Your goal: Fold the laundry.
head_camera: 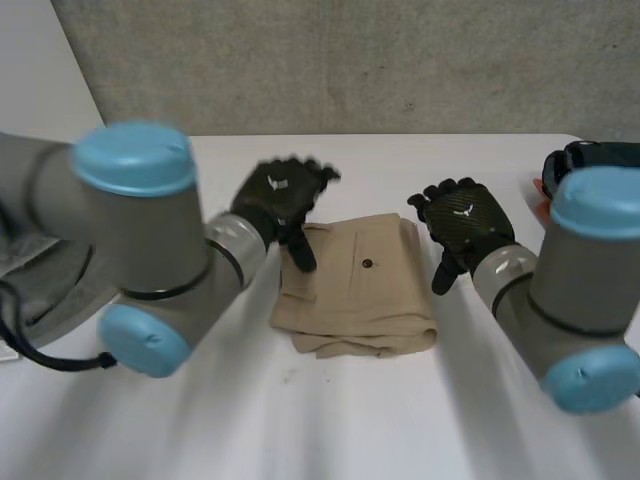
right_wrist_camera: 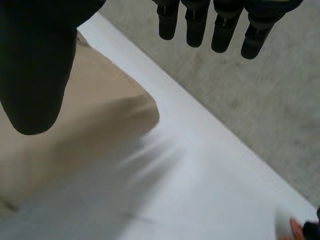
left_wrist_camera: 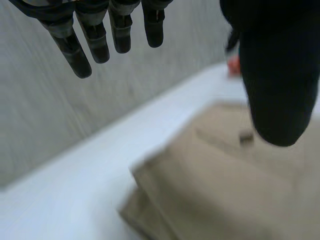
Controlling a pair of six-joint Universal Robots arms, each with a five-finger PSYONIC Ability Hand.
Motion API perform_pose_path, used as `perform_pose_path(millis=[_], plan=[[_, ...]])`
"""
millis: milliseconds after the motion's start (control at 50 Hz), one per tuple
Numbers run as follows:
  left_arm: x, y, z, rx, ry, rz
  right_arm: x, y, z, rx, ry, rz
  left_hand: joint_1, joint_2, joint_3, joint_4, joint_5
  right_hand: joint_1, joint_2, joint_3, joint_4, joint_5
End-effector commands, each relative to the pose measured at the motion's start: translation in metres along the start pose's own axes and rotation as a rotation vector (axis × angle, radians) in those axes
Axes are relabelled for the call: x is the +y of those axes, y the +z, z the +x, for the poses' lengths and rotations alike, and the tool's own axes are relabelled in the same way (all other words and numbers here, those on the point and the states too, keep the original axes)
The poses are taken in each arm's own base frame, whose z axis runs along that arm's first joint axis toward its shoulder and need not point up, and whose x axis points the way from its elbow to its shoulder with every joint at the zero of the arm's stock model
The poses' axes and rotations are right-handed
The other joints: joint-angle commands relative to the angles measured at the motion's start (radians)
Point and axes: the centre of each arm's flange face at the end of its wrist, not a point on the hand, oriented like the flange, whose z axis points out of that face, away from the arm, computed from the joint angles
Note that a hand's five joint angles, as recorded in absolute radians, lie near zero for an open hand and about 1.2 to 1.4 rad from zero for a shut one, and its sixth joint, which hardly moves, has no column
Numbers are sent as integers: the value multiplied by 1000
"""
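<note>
The folded tan garment (head_camera: 360, 290) lies flat in the middle of the white table (head_camera: 400, 430), a dark button on its top layer. The left hand (head_camera: 280, 195) hangs over its far left corner, fingers (left_wrist_camera: 80, 55) straight and spread, holding nothing. The right hand (head_camera: 462, 220) is just beside the garment's right edge, likewise spread and empty. A grey cloth (head_camera: 30, 285) lies at the table's left edge and a dark object (head_camera: 590, 158) at the far right.

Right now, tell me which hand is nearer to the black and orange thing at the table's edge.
Right. The right hand is between the folded tan cloth and the black and orange thing; the left hand is at the cloth's opposite side, farther off.
</note>
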Motion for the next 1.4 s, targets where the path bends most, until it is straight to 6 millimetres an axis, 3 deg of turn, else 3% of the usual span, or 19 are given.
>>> perform_pose_path(millis=[20, 100, 180, 400, 500, 720, 740, 800, 880, 960, 980, 1060, 1140, 1200, 1220, 1280, 1300, 1360, 1400], plan=[[-44, -38, 4, 174, -26, 166, 17, -40, -49, -113, -35, 38, -3, -22, -17, -16, -34, -51, -30, -40, -43, -48], [-55, -48, 12, 338, -75, 195, 30, -49, -67, -155, -45, 52, 0, -19, -14, -14, -31, -51, -30, -40, -43, -48], [-58, -51, 8, 419, -140, 196, 47, -43, -78, -170, -53, 51, 6, -13, -8, -8, -25, -51, -30, -40, -43, -48], [-60, -50, 3, 419, -185, 194, 68, -11, -87, -141, -164, 73, 12, -7, -2, -2, -19, -51, -30, -40, -43, -48], [-59, -50, 3, 420, -187, 193, 65, 4, -87, -104, -173, 135, 12, -7, -2, -2, -19, -51, -30, -40, -43, -48], [-59, -50, 4, 421, -192, 190, 52, 29, -84, -59, -151, 224, 15, -4, 1, 1, -16, 358, 379, 369, 366, 361], [-58, -50, 3, 420, -194, 187, 52, 31, -84, -58, -150, 227, 15, -4, 1, 1, -16, 452, 472, 463, 460, 455], [-59, -50, 3, 419, -192, 190, 50, 40, -84, -53, -136, 237, 15, -4, 1, 1, -16, 1169, 1190, 1180, 1177, 1172], [-59, -50, 2, 416, -192, 192, 31, 48, -73, -19, -93, 288, 15, -4, 1, 1, -16, 1171, 1191, 1182, 1179, 1174], [-65, -53, -1, 408, -187, 210, -13, 54, -39, 63, -37, 399, 15, -4, 1, 1, -16, 1171, 1191, 1182, 1179, 1174], [-67, -54, -2, 406, -186, 214, -38, 52, -17, 108, -13, 464, 15, -4, 1, 1, -16, 1171, 1191, 1182, 1179, 1174], [-79, -61, -2, 407, -165, 257, -79, 52, 36, 216, 18, 559, 20, 2, 7, 7, -10, 1171, 1191, 1182, 1179, 1174], [-95, -64, -6, 391, -145, 314, -104, 55, 86, 292, 17, 604, 20, 2, 7, 7, -10, 1171, 1191, 1182, 1179, 1174], [-104, -64, -7, 376, -138, 342, -110, 59, 120, 334, 21, 627, 23, 5, 10, 10, -7, 1171, 1191, 1182, 1179, 1174], [-105, -65, -6, 374, -135, 345, -109, 60, 145, 366, 23, 639, 23, 5, 10, 10, -7, 1171, 1191, 1182, 1179, 1174], [-105, -64, -6, 369, -135, 349, -104, 60, 186, 416, 27, 653, 23, 5, 10, 10, -7, 1171, 1191, 1182, 1179, 1174], [-105, -64, -6, 368, -135, 349, -97, 58, 215, 452, 27, 653, 23, 5, 10, 10, -7, 1171, 1191, 1182, 1179, 1174], [-105, -64, -5, 370, -139, 347, -83, 52, 258, 494, 31, 645, 23, 5, 10, 10, -7, 1171, 1191, 1182, 1179, 1174], [-104, -64, -4, 373, -138, 345, -60, 49, 292, 510, 51, 621, 23, 5, 10, 10, -7, 1171, 1191, 1182, 1179, 1174]])
